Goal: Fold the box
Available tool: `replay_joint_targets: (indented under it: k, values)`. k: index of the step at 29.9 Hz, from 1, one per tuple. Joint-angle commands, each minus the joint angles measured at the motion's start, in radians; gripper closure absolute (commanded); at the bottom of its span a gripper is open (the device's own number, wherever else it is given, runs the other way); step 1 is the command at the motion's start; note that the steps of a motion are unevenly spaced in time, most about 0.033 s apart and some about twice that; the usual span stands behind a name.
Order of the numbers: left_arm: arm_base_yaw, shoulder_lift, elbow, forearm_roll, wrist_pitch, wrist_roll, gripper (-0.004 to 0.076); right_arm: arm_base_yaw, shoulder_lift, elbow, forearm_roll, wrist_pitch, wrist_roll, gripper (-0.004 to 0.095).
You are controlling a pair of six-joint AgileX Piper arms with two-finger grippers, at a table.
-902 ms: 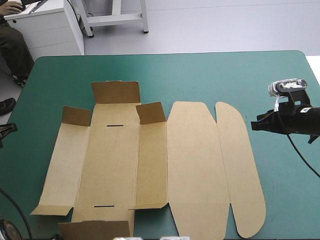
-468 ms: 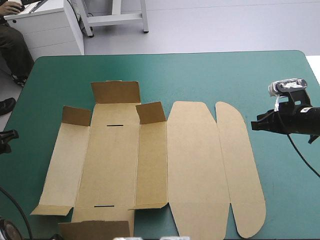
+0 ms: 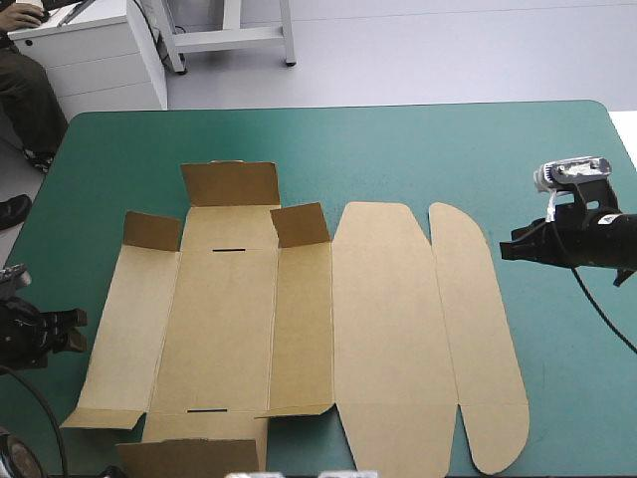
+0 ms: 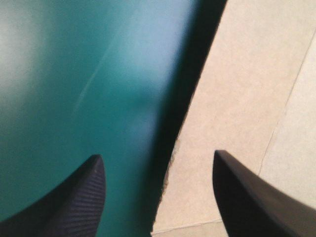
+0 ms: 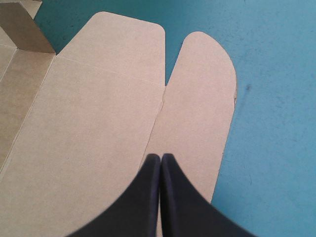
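The box (image 3: 299,319) lies as a flat cut sheet at the middle of the teal-green cover (image 3: 398,149), with only its small end flaps tilted up. The left gripper (image 3: 78,331), fingers apart, sits low just beside the box's left edge, one finger over the board. The right gripper (image 3: 508,249), fingers pressed together, hangs over the box's rounded right flap. Stage: approach, no wall raised yet. The next move probably calls for catching the left panel's edge and hinging it up along its crease.
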State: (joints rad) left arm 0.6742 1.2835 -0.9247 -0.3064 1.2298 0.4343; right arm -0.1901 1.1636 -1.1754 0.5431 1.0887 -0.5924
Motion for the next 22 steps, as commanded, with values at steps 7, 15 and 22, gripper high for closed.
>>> replay_joint_targets:
  k: [7, 15, 22]
  values:
    - [0.002, 0.079, -0.015, -0.125, 0.041, 0.145, 0.0272, -0.005, -0.022, -0.022, 0.035, -0.024, -0.015, 0.0923]
    - [0.002, 0.165, -0.015, -0.234, 0.061, 0.235, 0.0272, -0.005, -0.022, -0.022, 0.035, -0.018, -0.015, 0.0923]
    - [-0.035, 0.181, -0.004, -0.281, 0.061, 0.247, 0.0272, -0.005, -0.022, -0.022, 0.035, -0.018, -0.015, 0.0923]
